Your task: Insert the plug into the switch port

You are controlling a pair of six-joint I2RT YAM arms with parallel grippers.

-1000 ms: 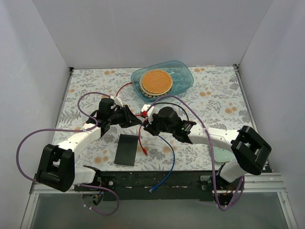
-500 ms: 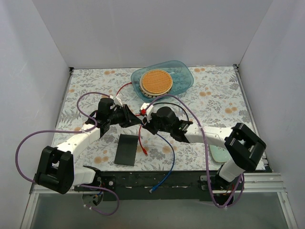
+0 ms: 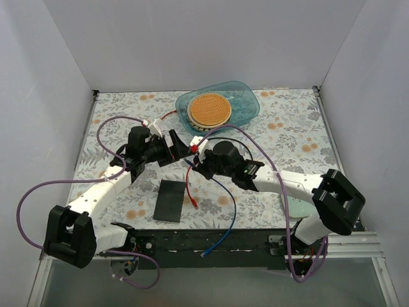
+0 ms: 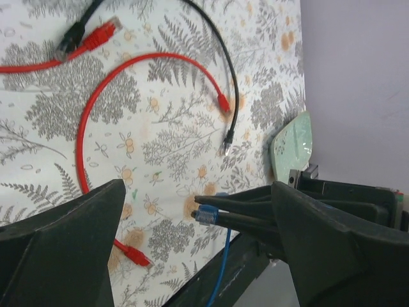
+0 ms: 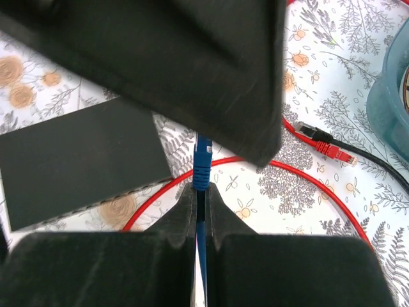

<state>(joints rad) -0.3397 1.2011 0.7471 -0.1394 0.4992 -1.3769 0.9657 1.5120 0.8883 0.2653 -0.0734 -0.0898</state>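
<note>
The plug (image 5: 202,155) is blue, on a blue cable (image 3: 228,206) that trails to the table's front edge. My right gripper (image 5: 201,189) is shut on the plug's boot and holds it above the cloth; in the top view the right gripper (image 3: 194,165) is at mid-table. My left gripper (image 4: 198,192) stands wide open around the plug (image 4: 208,215) without touching it, and in the top view the left gripper (image 3: 181,148) sits just left of the right one. The switch (image 3: 169,201), a flat black box, lies on the cloth in front of both; the switch (image 5: 70,163) fills the right wrist view's left side.
A red cable (image 4: 86,121) and a black cable (image 4: 223,57) curl over the floral cloth (image 3: 281,137) beneath the grippers. A blue dish (image 3: 246,102) with an orange disc stands at the back. A pale green pad (image 4: 293,144) lies by the right arm's base.
My left gripper has opened off the blue plug and risen a little. My right gripper has shut on the plug and now holds it alone.
</note>
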